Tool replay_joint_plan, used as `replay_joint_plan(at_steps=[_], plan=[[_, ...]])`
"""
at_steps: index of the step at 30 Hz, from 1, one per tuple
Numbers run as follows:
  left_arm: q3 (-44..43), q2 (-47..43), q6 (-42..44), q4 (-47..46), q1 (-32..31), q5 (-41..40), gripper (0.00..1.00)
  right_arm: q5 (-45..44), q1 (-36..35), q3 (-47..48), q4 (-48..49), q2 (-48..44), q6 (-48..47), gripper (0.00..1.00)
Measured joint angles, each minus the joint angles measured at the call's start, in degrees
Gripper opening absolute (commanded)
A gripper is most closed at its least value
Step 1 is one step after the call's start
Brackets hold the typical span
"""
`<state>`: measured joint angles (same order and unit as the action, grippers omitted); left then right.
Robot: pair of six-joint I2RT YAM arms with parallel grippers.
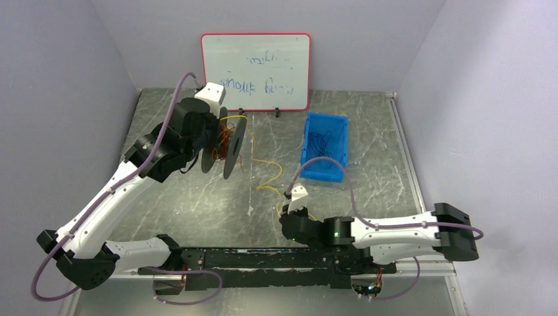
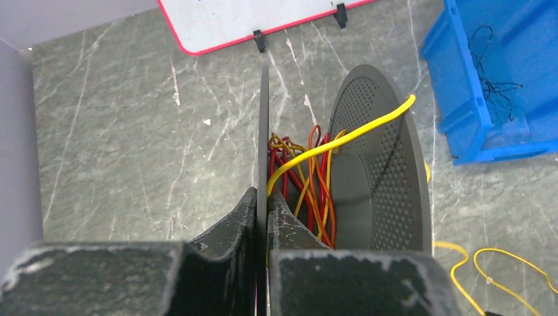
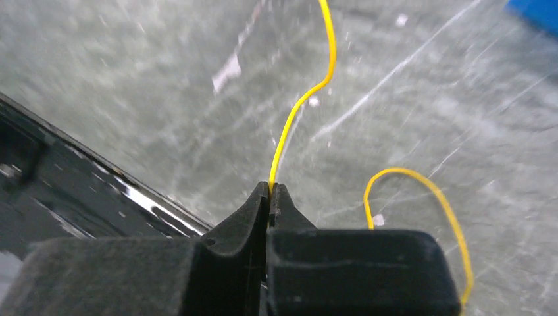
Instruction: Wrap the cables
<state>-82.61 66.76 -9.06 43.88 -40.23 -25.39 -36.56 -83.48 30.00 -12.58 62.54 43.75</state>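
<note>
A grey spool (image 1: 231,143) with two flanges is held on edge at the back left. My left gripper (image 2: 266,199) is shut on its thin near flange (image 2: 264,125), one finger on each side. Red, orange and yellow cables (image 2: 317,181) are wound on the hub next to the perforated flange (image 2: 389,168). One yellow cable (image 2: 349,136) leaves over that flange and trails across the table (image 1: 271,175) to my right gripper (image 3: 271,188), which is shut on the strand (image 3: 297,107) low near the front edge. A loose loop (image 3: 421,181) lies beside it.
A blue bin (image 1: 309,146) with thin dark wires inside stands at the back right. A red-framed whiteboard (image 1: 256,69) leans on the back wall. A black rail (image 1: 283,257) runs along the table's near edge, close to my right gripper.
</note>
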Motion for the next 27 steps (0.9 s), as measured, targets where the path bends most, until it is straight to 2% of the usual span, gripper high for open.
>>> replay_joint_plan(at_steps=[8, 13, 21, 27], plan=[[3.6, -1.1, -0.3, 0.2, 0.0, 4.9, 0.07, -16.3, 0.5, 12.8, -9.9, -7.4, -2.8, 0.00], [3.6, -3.3, -0.4, 1.6, 0.0, 9.3, 0.07, -23.9, 7.0, 17.1, -12.1, -7.5, -9.2, 0.00], [1.8, -5.0, 0.4, 7.0, 0.0, 19.4, 0.07, -22.9, 24.1, 17.0, -9.1, -9.5, -20.2, 0.00], [0.4, -7.3, 0.9, 9.2, 0.0, 28.1, 0.07, -20.4, 29.7, 14.6, -9.9, -12.3, -19.9, 0.00]])
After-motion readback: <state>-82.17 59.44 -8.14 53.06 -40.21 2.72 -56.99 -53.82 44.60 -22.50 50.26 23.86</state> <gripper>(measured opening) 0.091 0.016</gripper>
